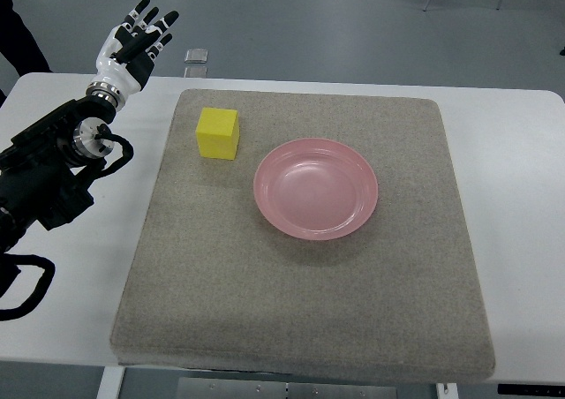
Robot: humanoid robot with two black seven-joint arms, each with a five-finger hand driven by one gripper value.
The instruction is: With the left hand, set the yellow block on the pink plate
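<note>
A grey mat [300, 267] covers most of the white table [521, 196]. The pink plate [316, 188] sits on the mat, empty. The yellow block [217, 133] stands on the mat just left of the plate, apart from it. The left hand [134, 46] hovers farther left of the plate, beyond the mat's far corner, fingers spread, holding nothing.

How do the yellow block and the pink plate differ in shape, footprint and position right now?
The yellow block is a boxy cube; the pink plate is round and shallow. The block covers far less mat than the plate. The block lies nearer the open left hand, the plate farther right. Both rest on the grey mat, apart and untouched.
</note>
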